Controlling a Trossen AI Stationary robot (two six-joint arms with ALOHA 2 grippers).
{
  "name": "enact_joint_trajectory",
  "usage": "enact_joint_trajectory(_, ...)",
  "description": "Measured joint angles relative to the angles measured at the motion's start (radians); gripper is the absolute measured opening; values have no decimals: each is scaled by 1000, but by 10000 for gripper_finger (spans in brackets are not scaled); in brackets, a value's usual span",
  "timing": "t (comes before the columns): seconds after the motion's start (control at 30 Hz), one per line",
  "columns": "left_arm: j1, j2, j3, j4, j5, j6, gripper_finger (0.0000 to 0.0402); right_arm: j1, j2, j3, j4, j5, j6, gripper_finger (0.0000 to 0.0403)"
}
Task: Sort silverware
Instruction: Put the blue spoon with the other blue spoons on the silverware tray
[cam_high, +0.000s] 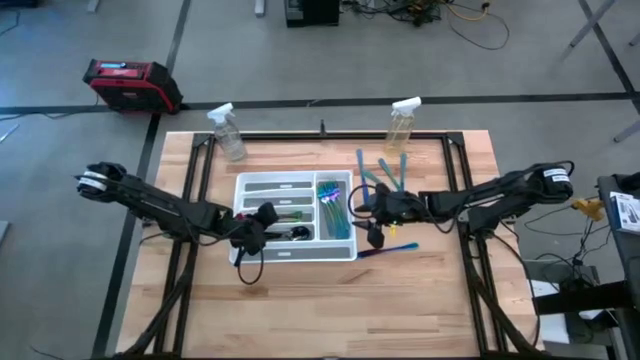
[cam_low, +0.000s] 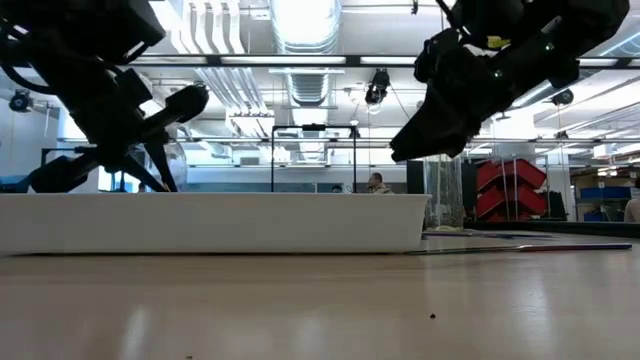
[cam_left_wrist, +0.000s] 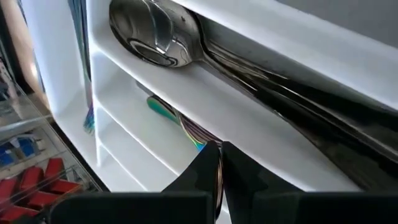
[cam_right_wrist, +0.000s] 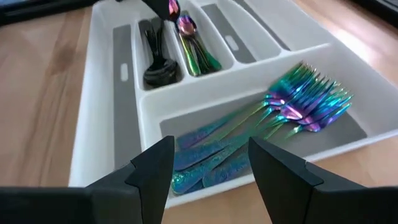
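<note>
White tray (cam_high: 262, 183) in the table's middle, rainbow forks (cam_right_wrist: 305, 99) in its right slot, black spoons (cam_right_wrist: 158, 68) and shiny spoons (cam_right_wrist: 193, 46) in left slots, more silverware (cam_high: 380, 175) on the table right of it, left gripper (cam_high: 262, 222) clenched over the tray, right gripper (cam_high: 372, 212) partly open beside it, holding nothing

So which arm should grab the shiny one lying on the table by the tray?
The right. Its gripper, jaws open, hangs just beside that loose utensil; the left gripper is shut over the tray's left side.

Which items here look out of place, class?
Several utensils lie loose on the table right of the tray, and another lies by its near right corner. Inside the tray, the forks look sorted.
</note>
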Motion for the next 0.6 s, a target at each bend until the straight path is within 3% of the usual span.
enact_joint_trajectory(0.17,18,28,3,-1,0,-119,0,0,25,0,15,0,0,195)
enact_joint_trajectory(0.4,22,52,5,-10,-15,-158,0,0,27,0,13,-1,22,195)
enact_joint_trajectory(0.6,26,52,27,-93,-52,-268,0,0,26,0,13,-3,23,195)
